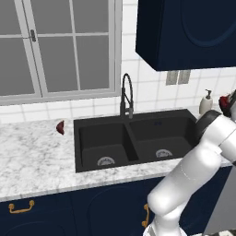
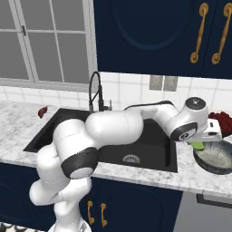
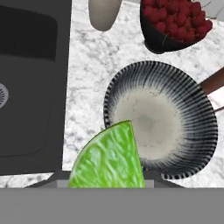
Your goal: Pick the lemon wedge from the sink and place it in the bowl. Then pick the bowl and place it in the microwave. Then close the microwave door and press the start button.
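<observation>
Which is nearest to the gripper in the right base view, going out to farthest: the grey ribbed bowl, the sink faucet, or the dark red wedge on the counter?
1. The bowl, just below the gripper, which holds the lemon wedge over its rim.
2. The faucet, behind the sink, well to the picture's left.
3. The dark red wedge, far left on the counter.

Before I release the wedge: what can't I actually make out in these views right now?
- Fingertips: in the hand view the lemon wedge covers them, so the grip contact is hidden.
- Gripper: in the right base view the wrist hides its jaws.
- Bowl: its near rim is behind the wedge; in the right base view the frame's right edge cuts it off.
- Height of the wedge above the bowl: cannot tell.
- Microwave: outside all three frames.
</observation>
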